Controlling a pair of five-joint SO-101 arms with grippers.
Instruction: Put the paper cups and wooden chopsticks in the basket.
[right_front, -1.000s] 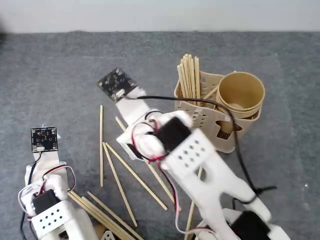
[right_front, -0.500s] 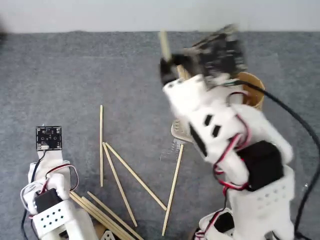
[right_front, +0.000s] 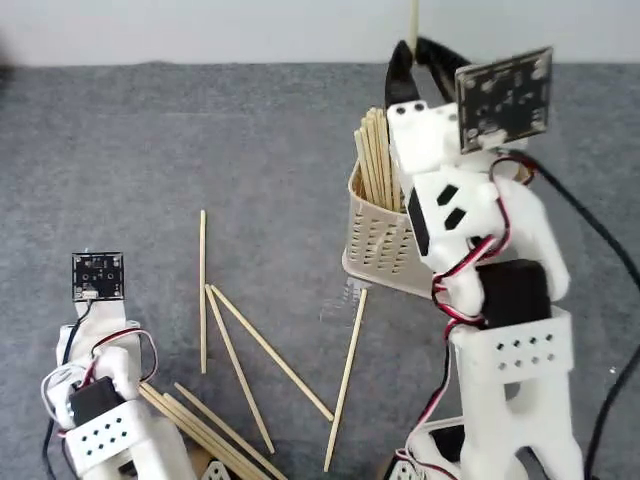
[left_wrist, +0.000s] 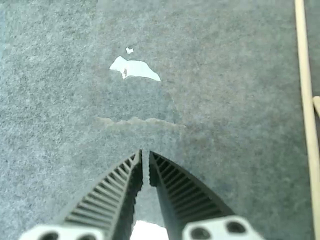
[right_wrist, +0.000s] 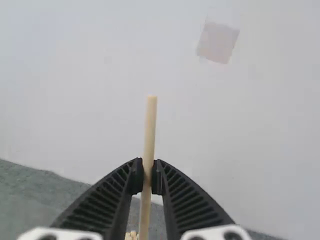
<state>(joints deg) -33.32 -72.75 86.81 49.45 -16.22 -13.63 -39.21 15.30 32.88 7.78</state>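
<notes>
Grey felt mat (right_front: 150, 150) covers the whole table. The basket (right_front: 380, 240) stands on it right below the right gripper (right_front: 415, 50). Loose chopsticks (right_front: 270, 352) lie scattered beside the left gripper (left_wrist: 145, 155), on the basket's side. There's a worn white patch (left_wrist: 134, 68) in the felt just ahead of that gripper.

Beige basket (right_front: 378, 245) far right holds upright sticks (right_front: 374, 150); one chopstick (right_wrist: 148, 145) stands above it; loose chopsticks (right_front: 240, 365) lie scattered near left.

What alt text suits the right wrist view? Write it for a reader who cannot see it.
The right gripper is shut on a wooden chopstick, whose end sticks out straight past the black jaws. Behind them are a pale wall and a strip of grey mat.
</notes>
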